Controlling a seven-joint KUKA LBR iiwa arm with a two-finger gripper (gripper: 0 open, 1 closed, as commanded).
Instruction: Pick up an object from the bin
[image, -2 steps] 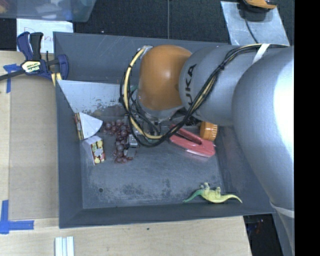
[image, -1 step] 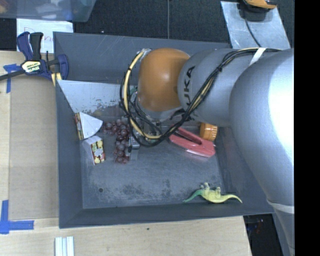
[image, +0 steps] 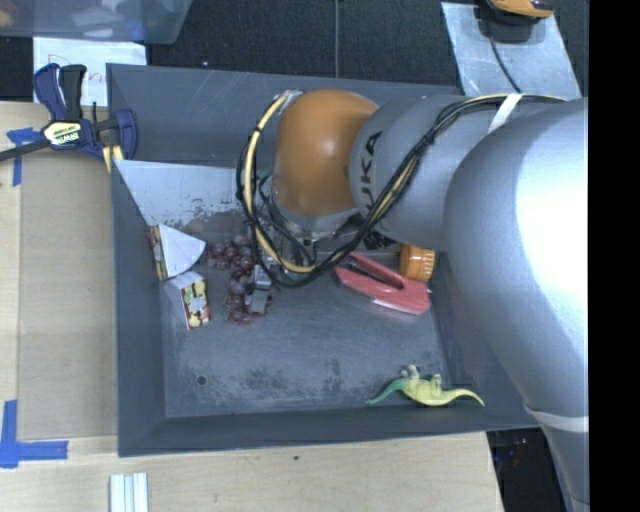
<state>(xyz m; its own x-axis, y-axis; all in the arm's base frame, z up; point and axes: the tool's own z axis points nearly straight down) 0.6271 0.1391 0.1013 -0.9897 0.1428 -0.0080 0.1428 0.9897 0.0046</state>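
The dark reddish-brown bunch of small round knobs (image: 238, 262), something like a cluster of plastic grapes, is the thing we take the task to be about here. It lies on the floor of the grey metal bin (image: 140, 340), left of centre and towards the far wall. The gripper (image: 258, 285) is down at the bunch's right edge, touching it or just beside it; we cannot say which. The wrist and its looped cables (image: 255, 205) hide the working end, so we cannot tell how far the gripper is open or whether it has hold of anything. We judge this to be the low point of a reach, with no lift begun, since the bunch rests flat on the floor.

Just to the left of the bunch lies a small printed cardboard box (image: 196, 302), and above that a white wedge-shaped piece (image: 180, 250). Both are close enough that a sideways nudge could push the bunch against them. The rounded orange cover (image: 320, 150) on the wrist sits above the gripper, and the grey arm (image: 480, 180) comes in from the right and crosses over that side of the bin.

Partly under the arm, to the right of the gripper, lies a pink flat plastic tool (image: 385, 288), with an orange cylinder (image: 418, 262) touching or just behind it. Well apart from all this, a yellow-green toy lizard (image: 428, 392) lies against the near wall, out of the way of any lift.
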